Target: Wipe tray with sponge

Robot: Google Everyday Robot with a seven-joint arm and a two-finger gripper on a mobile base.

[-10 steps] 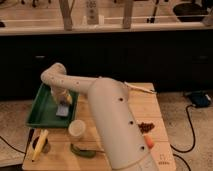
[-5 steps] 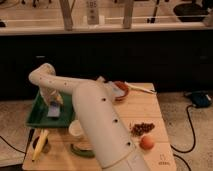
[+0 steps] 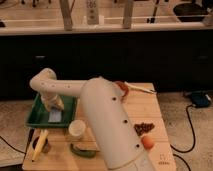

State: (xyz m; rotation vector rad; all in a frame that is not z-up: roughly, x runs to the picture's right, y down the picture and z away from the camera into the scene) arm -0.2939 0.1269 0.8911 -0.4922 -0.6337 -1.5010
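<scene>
The green tray (image 3: 35,116) lies at the left end of the wooden table. The pale blue-grey sponge (image 3: 55,117) lies flat on the tray floor near its front middle. My white arm reaches from the lower middle of the view up and left, then bends down into the tray. The gripper (image 3: 53,106) hangs over the tray just behind the sponge, at or touching its far edge. The wrist hides the contact.
A cream cup (image 3: 76,128) stands just right of the tray's front corner. A banana (image 3: 39,144) and a green item (image 3: 84,150) lie at the front. An orange fruit (image 3: 147,142), dark snacks (image 3: 144,128), a red bowl (image 3: 123,90) and a stick (image 3: 140,89) lie to the right.
The gripper and sponge slid left across the tray floor over the last second. They now sit slightly nearer the tray's front.
</scene>
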